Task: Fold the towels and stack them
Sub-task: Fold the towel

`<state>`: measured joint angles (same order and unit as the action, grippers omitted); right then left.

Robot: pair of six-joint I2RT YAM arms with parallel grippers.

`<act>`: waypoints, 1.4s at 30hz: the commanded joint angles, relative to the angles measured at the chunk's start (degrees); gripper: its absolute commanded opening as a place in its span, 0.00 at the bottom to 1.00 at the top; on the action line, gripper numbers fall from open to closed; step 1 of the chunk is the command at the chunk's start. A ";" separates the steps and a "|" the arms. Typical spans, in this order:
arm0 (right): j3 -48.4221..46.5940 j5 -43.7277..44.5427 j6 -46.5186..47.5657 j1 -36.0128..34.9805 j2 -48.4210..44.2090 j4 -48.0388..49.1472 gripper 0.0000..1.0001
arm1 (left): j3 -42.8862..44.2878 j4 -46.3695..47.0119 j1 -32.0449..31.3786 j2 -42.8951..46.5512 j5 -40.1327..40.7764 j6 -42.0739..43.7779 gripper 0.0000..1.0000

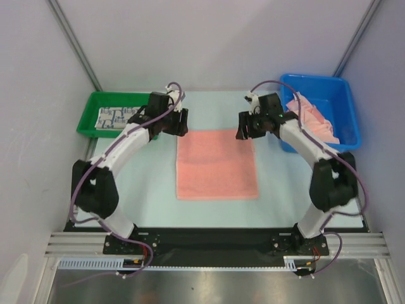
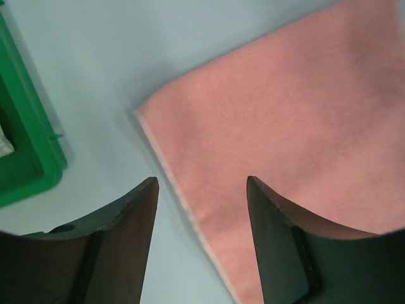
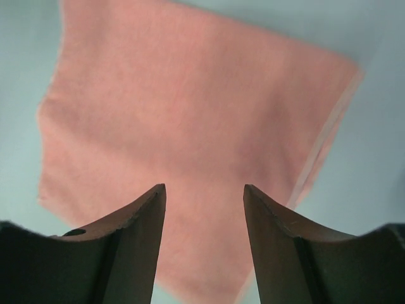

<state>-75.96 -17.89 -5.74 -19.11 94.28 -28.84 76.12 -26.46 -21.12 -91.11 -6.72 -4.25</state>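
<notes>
"Both arms gripping anything?"
"No. Left fingers (image 2: pixel 136 215) and right fingers (image 3: pixel 142 215) stand apart, empty, with the salmon towel (image 1: pixel 217 164) flat on the counter (image 1: pixel 152 183), its far corners under them."
"Seen only overhead?"
"Patterned towel (image 1: pixel 114 118) in green bin (image 1: pixel 88 117) outside left fingers; pink towels (image 1: pixel 313 117) in blue bin (image 1: pixel 345 95) outside right."

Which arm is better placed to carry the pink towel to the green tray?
Probably the left: the left gripper, open, hovers at the pink towel's far left corner, next to the green tray.
</notes>
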 commanded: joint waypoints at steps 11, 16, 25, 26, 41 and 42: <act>-44.17 -7.51 31.65 7.51 39.21 -23.70 0.63 | 26.25 -7.82 7.06 -31.04 -12.43 24.11 0.63; -52.08 -11.81 37.37 9.97 46.77 -27.93 0.64 | 31.98 -11.24 7.33 -37.90 -14.81 27.27 0.64; -54.20 -18.84 41.60 10.85 49.86 -28.65 0.42 | 37.00 -14.32 8.47 -43.80 -16.92 29.91 0.43; -54.12 -19.20 41.68 10.94 49.86 -28.38 0.39 | 37.43 -14.67 8.73 -43.80 -17.44 30.18 0.28; -49.21 -13.40 34.57 11.20 28.52 -10.90 0.00 | 42.37 -16.26 9.26 -24.24 -8.14 27.37 0.00; -48.32 -13.40 34.13 11.29 26.76 -9.93 0.00 | 41.75 -16.00 9.26 -22.46 -7.61 27.37 0.00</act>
<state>-124.66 -32.75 30.63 -8.10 132.79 -47.05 117.93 -46.19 -12.34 -126.50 -17.72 23.94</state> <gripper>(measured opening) 0.022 0.010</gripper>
